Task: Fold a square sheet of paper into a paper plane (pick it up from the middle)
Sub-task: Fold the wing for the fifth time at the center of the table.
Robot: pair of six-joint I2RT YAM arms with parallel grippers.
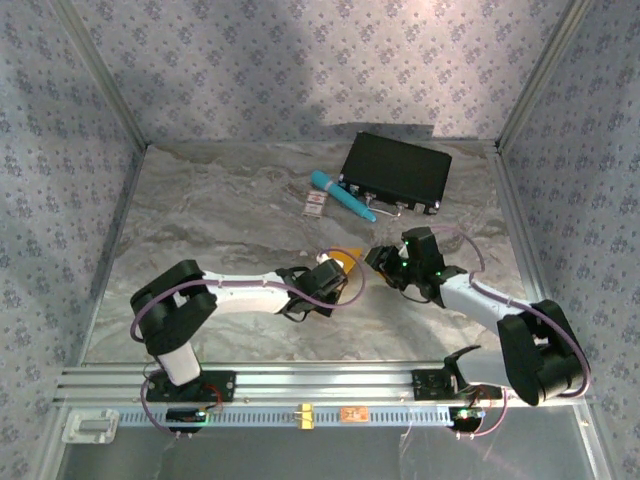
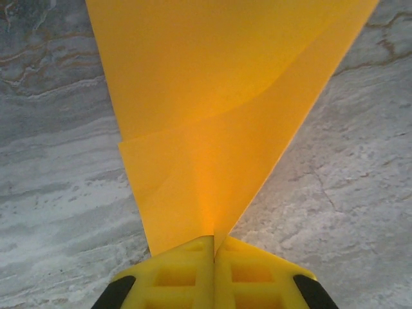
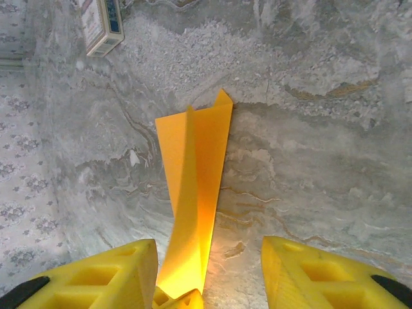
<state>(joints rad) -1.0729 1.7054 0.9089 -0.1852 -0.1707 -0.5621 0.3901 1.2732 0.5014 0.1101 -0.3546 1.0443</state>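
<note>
The orange-yellow sheet of paper [image 3: 193, 167] is folded into a narrow, dart-like paper plane shape with a lengthwise crease. Its far end rests on the table. My left gripper [image 2: 214, 241] is shut on its near end, and the paper [image 2: 212, 96] fans out ahead of the yellow fingers. In the top view the paper [image 1: 346, 259] sits mid-table between the left gripper [image 1: 328, 274] and the right gripper [image 1: 383, 257]. My right gripper [image 3: 209, 257] is open. The paper lies beyond and below its fingers, and neither finger presses on it.
A black case [image 1: 395, 172] lies at the back of the marble table [image 1: 200, 220]. A teal pen [image 1: 342, 195] and a small white-and-red card [image 1: 316, 205] lie in front of it. The card [image 3: 103, 26] also shows far ahead in the right wrist view. Patterned walls enclose the table.
</note>
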